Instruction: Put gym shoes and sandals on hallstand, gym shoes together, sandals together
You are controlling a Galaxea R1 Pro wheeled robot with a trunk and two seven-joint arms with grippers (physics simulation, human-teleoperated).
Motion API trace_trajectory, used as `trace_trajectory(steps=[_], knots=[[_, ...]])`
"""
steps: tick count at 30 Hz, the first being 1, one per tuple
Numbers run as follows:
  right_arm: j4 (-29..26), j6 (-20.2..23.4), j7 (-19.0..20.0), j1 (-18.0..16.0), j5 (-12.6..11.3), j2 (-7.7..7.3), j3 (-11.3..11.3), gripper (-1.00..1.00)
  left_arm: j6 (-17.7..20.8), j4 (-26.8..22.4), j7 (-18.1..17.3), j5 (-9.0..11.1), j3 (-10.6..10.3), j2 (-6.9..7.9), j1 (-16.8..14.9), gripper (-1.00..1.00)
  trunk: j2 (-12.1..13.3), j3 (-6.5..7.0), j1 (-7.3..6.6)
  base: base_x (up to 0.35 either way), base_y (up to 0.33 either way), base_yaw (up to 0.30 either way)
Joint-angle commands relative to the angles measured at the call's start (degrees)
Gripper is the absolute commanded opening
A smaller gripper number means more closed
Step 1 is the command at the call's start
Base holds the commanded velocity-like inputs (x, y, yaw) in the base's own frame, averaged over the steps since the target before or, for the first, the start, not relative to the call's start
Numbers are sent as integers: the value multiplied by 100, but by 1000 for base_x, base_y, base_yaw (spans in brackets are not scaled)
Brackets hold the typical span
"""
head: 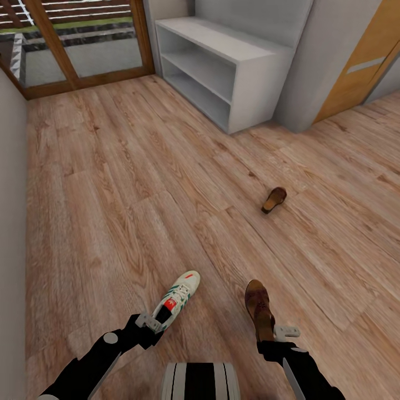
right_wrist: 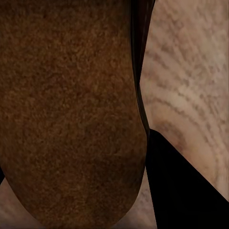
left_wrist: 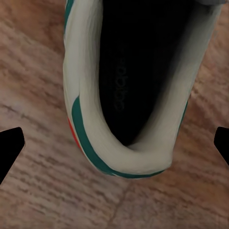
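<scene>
One white gym shoe point(head: 179, 297) with green stripes lies on the corridor floor point(head: 139, 183) near my base. My left gripper point(head: 151, 322) is at its heel. In the left wrist view the heel opening point(left_wrist: 129, 95) sits between the two dark fingertips point(left_wrist: 10, 148), which stand wide apart and clear of it. A brown sandal point(head: 259, 308) is in my right gripper point(head: 273, 338); its brown surface point(right_wrist: 71, 109) lies against the dark finger point(right_wrist: 183, 191). A second sandal point(head: 274, 199) lies on the floor farther ahead. The hallstand point(head: 222, 72) stands at the back.
A glass door with a wooden frame point(head: 78, 50) is at the back left. A pale wall point(head: 11, 222) runs along the left side, and a wooden door point(head: 361, 61) is at the back right. My base point(head: 200, 380) shows at the bottom edge.
</scene>
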Motion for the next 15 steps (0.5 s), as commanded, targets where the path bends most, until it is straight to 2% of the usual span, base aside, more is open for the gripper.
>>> trace_trajectory(steps=[1,5,15], knots=[[-10,35,-16,-1,-16,0,-1,-100,26,-12,-13,-31,-8,4,-1,100,-1,-4,0,167,0,0],[-10,35,-16,-2,-17,2,-1,-100,26,-12,-13,-31,-8,4,-1,100,-1,-4,0,106,0,0],[-10,35,-16,-2,-16,-1,-1,-100,26,-12,-13,-31,-8,4,-1,100,-1,-4,0,7,0,0]])
